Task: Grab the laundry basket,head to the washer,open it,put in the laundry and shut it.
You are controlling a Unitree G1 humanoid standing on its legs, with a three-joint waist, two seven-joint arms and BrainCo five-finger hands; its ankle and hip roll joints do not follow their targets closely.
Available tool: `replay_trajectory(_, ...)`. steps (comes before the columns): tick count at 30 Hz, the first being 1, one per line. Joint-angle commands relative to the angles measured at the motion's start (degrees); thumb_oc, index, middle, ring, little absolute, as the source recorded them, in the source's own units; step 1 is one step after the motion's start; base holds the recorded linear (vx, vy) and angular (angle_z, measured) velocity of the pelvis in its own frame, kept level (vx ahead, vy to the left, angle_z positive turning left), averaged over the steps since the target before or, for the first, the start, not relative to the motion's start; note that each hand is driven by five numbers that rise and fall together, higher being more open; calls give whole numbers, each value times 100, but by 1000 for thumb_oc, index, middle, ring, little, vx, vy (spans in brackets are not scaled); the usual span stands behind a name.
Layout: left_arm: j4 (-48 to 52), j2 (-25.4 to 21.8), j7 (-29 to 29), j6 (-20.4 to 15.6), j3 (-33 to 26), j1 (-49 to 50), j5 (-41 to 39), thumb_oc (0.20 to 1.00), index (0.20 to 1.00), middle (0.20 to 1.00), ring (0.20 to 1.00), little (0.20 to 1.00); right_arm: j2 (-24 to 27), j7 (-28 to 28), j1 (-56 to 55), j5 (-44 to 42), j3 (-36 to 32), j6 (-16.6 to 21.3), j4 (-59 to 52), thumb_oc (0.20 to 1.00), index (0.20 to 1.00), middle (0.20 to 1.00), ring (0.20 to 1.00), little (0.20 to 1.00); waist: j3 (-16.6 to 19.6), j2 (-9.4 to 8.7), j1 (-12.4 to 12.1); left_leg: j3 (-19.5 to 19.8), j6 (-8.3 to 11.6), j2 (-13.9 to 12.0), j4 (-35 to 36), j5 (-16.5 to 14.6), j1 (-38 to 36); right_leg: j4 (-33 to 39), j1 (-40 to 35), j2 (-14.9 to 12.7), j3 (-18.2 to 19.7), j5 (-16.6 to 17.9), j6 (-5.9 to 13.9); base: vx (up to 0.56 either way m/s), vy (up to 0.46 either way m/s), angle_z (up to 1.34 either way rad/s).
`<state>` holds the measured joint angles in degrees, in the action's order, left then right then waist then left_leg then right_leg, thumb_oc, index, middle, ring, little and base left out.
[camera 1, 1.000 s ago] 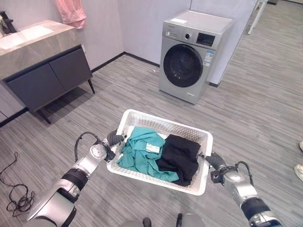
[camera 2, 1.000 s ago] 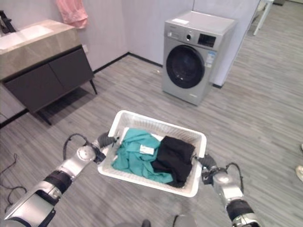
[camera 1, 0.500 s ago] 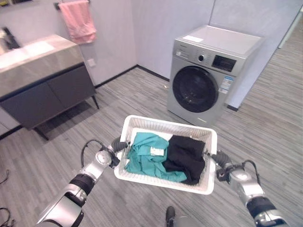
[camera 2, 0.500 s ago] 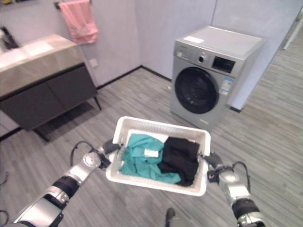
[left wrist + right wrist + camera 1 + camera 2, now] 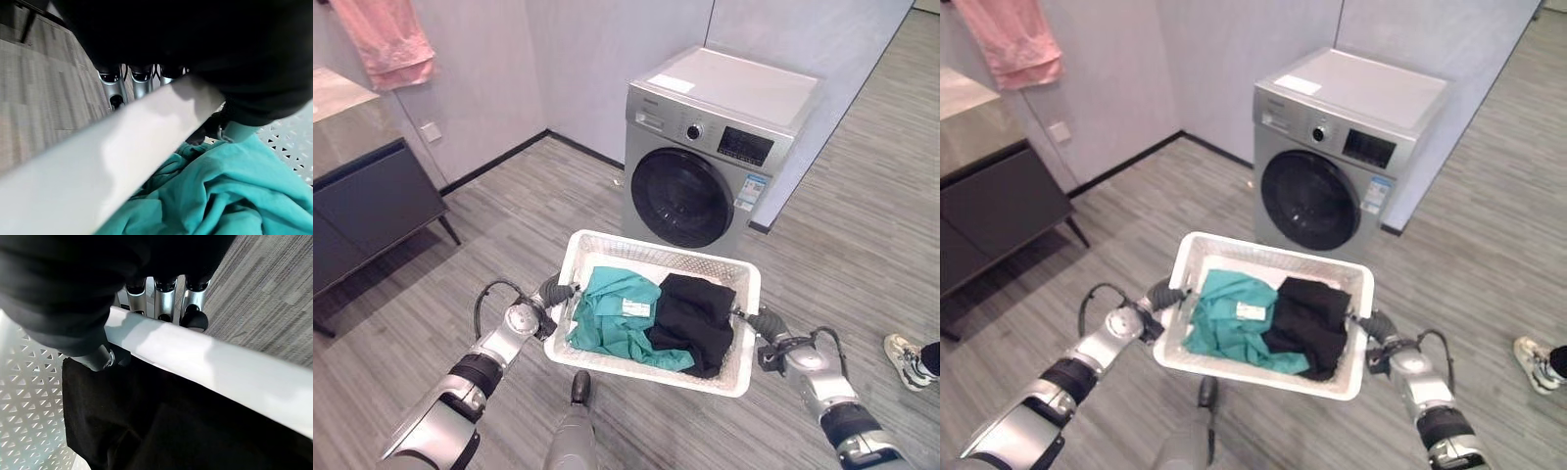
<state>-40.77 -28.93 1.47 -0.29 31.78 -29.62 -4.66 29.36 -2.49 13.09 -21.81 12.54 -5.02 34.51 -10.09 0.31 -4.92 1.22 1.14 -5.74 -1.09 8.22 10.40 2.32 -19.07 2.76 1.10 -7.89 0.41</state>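
- Left hand: fingers curled round left rim of laundry basket.
- Right hand: clamped on right rim.
- Basket: held above floor, carrying teal garment and black garment.
- Washer: just beyond basket, door closed.

Two silver-grey metal arms with black bands end in dark ribbed-covered left hand and right hand with silver, dark-tipped fingers.

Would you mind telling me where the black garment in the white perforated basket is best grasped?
From above, at the bunched top fold of the black garment: it lies heaped in the white perforated laundry basket, whose walls block any sideways approach.
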Motion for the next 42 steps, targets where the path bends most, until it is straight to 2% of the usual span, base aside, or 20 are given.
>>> replay_trajectory(1,-141,-160,-195,-402,-71,-477,-182,200,200,200,200,200,235,-73,169,-464,-518,730,-192,200,200,200,200,200,622,-95,-251,-85,230,91,-273,-203,-279,-1029,939,-837,-400,196,654,246,217,-43)
replay_trajectory(4,-123,-216,-205,-391,26,-499,-170,200,200,200,200,200,213,-61,162,-502,-587,742,-122,200,200,200,200,200,617,-101,-168,-207,14,275,-336,-384,-419,-2092,1286,-950,-258,598,817,167,185,-22)
replay_trajectory(6,-131,-206,-193,-374,41,-495,-150,200,200,200,200,200,195,-82,184,-484,-597,731,-79,200,200,200,200,200,588,-69,-89,-265,-93,329,-348,-525,-534,-2459,1533,-1026,-244,721,876,126,130,13)
replay_trajectory(8,-138,-201,-173,-372,45,-494,-152,200,200,200,200,200,200,-109,191,-466,-588,705,-72,200,200,200,200,200,581,-69,-76,-301,-122,355,-334,-581,-607,-2333,1558,-1089,-287,690,887,70,12,16)
replay_trajectory(9,-150,-196,-189,-390,2,-463,-203,200,200,200,200,200,213,-124,243,-445,-574,706,-36,200,200,200,200,200,597,-40,-98,-429,-91,309,-248,-656,-733,-1896,1685,-1320,-497,859,968,45,-62,8)
replay_trajectory(11,-148,-200,-215,-386,-27,-482,-190,200,200,200,200,200,259,-157,261,-419,-577,683,-8,200,200,200,200,200,598,17,-78,-478,-18,162,-144,-702,-827,-1520,1996,-1538,-667,956,969,67,-89,-16)
replay_trajectory(12,-167,-194,-222,-393,-8,-520,-186,200,200,200,200,200,268,-170,268,-399,-577,700,-30,200,200,200,200,200,540,30,-33,-469,14,121,-162,-741,-870,-1399,2167,-1661,-723,1112,984,81,-80,-45)
replay_trajectory(14,-181,-191,-244,-395,-6,-560,-141,200,200,200,200,200,276,-172,260,-367,-577,693,-65,200,200,200,200,200,500,-5,5,-457,13,142,-223,-803,-879,-1232,2049,-1685,-766,1081,977,73,-63,-9)
replay_trajectory(15,-225,-182,-258,-421,-38,-574,-52,200,200,200,200,200,258,-161,204,-308,-607,717,-126,200,200,200,200,200,494,-97,-8,-523,26,190,-290,-906,-950,-889,1785,-1781,-914,1063,997,98,-76,35)
replay_trajectory(19,-201,-123,-250,-431,-129,-435,-53,200,200,200,200,200,231,-156,9,-268,-708,750,-212,200,200,200,200,200,667,-154,-36,-582,109,164,-120,-838,-1041,-620,1560,-1705,-1083,1025,1039,100,-82,2)
replay_trajectory(25,-295,-4,-282,-450,-197,-319,-4,200,200,200,200,200,205,-171,-199,-249,-779,782,-312,200,200,200,200,200,752,-139,-25,-498,172,101,80,-772,-1107,-418,1406,-1583,-1204,901,1023,26,-56,0)
replay_trajectory(38,-306,-57,-275,-474,-298,-219,45,200,200,200,200,200,107,-133,-332,-261,-856,830,-170,200,200,200,200,200,840,-72,-41,-495,192,86,227,-768,-1262,-225,1198,-1512,-1185,820,1013,4,-7,-1)
replay_trajectory(39,1198,401,-588,-487,-1422,1640,409,200,200,200,200,200,-617,-91,-891,1012,-139,631,377,200,200,200,200,200,618,261,320,-923,390,-4,600,-730,-1169,210,1787,-1725,-1332,1240,966,17,4,-5)
replay_trajectory(42,1154,406,-583,-489,-1430,1655,396,200,200,200,200,200,-621,-74,-894,1057,-124,625,405,200,200,200,200,200,645,260,326,-902,389,-14,609,-732,-1185,231,1774,-1707,-1323,1233,972,27,-9,-8)
